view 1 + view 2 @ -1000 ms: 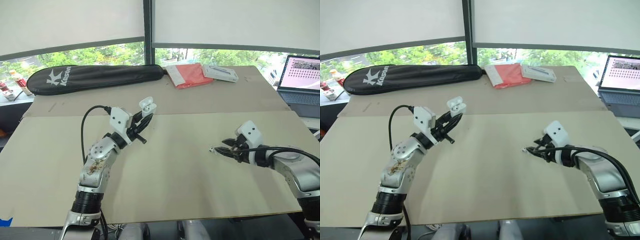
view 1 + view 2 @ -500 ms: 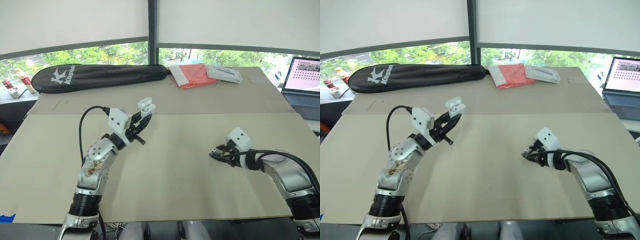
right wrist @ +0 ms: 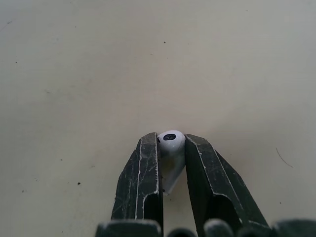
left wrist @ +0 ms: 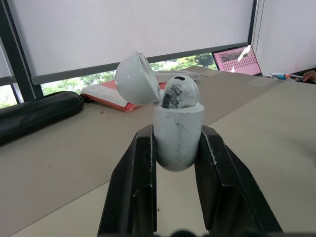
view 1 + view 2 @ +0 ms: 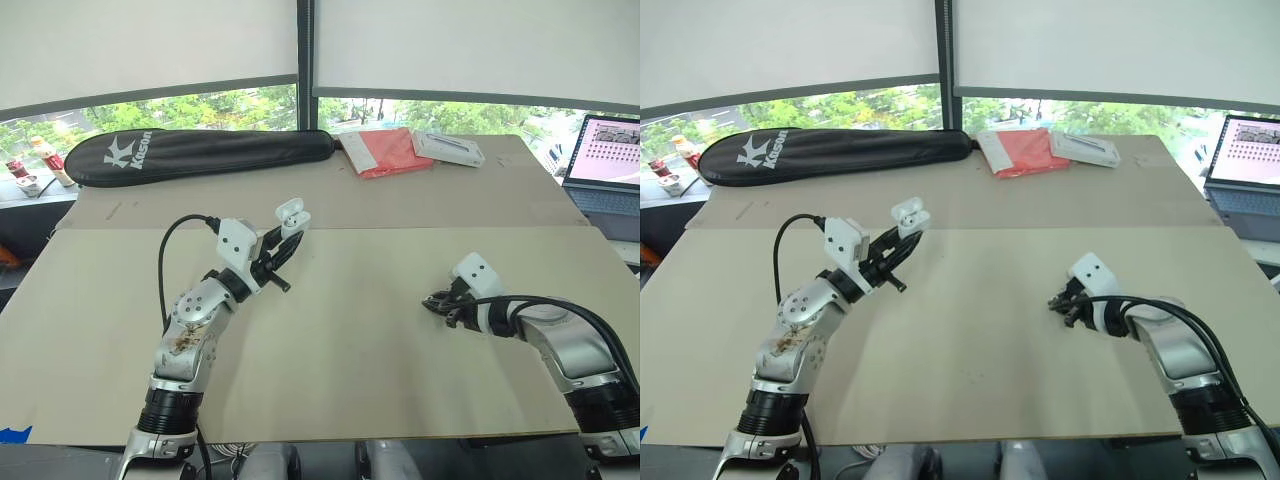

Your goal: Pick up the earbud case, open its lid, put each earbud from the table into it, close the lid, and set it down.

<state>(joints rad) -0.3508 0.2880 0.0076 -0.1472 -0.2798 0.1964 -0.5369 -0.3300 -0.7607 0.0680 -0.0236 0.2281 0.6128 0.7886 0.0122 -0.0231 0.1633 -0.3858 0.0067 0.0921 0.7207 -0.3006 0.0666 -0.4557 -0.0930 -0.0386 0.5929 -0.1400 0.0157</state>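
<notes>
Left arm (image 5: 193, 322): elbow bent, forearm raised; left gripper (image 5: 289, 235) angled up and forward, fingers clamped on earbud case (image 4: 177, 134). Right arm (image 5: 566, 336): held low, reaching inward; right gripper (image 5: 437, 301) pinching earbud (image 3: 171, 141).

Daylight entered through the windows (image 5: 200, 105) at twelve o'clock, softened by drawn white blinds (image 5: 150, 45), so the table (image 5: 350, 330) was bright and evenly lit. A laptop screen (image 5: 610, 150) glowed at three o'clock. In the left wrist view the earbud case (image 4: 177, 133) was backlit, its near face mildly shaded. In the right wrist view the earbud (image 3: 171, 143) caught pale light.
</notes>
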